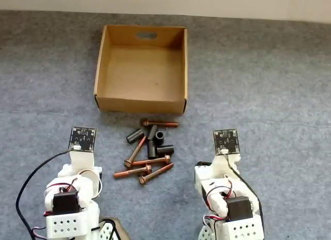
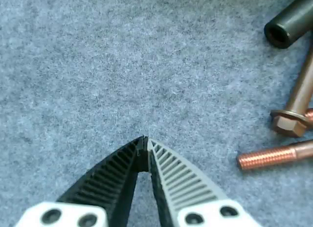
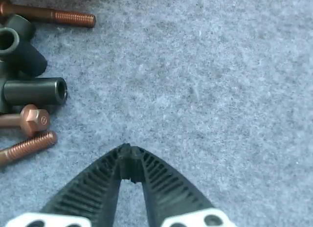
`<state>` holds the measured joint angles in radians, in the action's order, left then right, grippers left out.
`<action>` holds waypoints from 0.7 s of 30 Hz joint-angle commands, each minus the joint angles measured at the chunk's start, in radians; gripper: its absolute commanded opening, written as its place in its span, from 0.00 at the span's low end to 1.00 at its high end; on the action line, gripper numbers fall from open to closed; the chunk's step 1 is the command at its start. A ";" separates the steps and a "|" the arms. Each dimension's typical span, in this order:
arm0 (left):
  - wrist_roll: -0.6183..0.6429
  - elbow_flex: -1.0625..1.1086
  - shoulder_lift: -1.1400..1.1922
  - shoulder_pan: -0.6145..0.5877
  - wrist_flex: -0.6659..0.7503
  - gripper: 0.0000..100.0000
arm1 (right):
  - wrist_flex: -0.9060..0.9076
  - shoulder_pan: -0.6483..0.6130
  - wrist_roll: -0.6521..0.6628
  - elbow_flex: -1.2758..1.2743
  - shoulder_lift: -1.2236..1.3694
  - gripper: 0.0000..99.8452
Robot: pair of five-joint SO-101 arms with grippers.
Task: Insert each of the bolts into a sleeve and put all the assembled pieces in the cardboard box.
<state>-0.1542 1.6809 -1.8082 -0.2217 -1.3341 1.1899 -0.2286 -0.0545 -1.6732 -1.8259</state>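
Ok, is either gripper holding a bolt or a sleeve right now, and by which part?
Nothing is held: the left gripper and right gripper are both shut empty. The bolts and sleeves lie loose.

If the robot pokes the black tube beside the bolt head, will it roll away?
Probably a little: the black tube is round and lies sideways. The fuzzy grey mat should slow it. It looks stiff, unlikely to bend.

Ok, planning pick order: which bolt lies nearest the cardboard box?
The lone bolt beside the cardboard box; the other four bolts lie farther off, among or past the sleeves.
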 commanded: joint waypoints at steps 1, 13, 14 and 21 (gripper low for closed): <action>-0.006 0.015 -0.007 -0.008 -0.006 0.01 | 0.005 -0.005 0.011 -0.136 -0.002 0.01; -0.006 0.015 -0.007 -0.008 -0.006 0.01 | -0.002 -0.010 0.006 -0.133 -0.005 0.01; -0.006 0.015 -0.007 -0.008 -0.006 0.01 | -0.002 -0.010 0.006 -0.133 -0.005 0.01; -0.006 0.015 -0.007 -0.008 -0.006 0.01 | -0.134 -0.067 0.015 -0.128 -0.007 0.01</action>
<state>-0.1542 1.6809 -1.8082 -0.2217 -1.3357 1.1377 -0.2654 -0.0545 -1.6732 -1.8259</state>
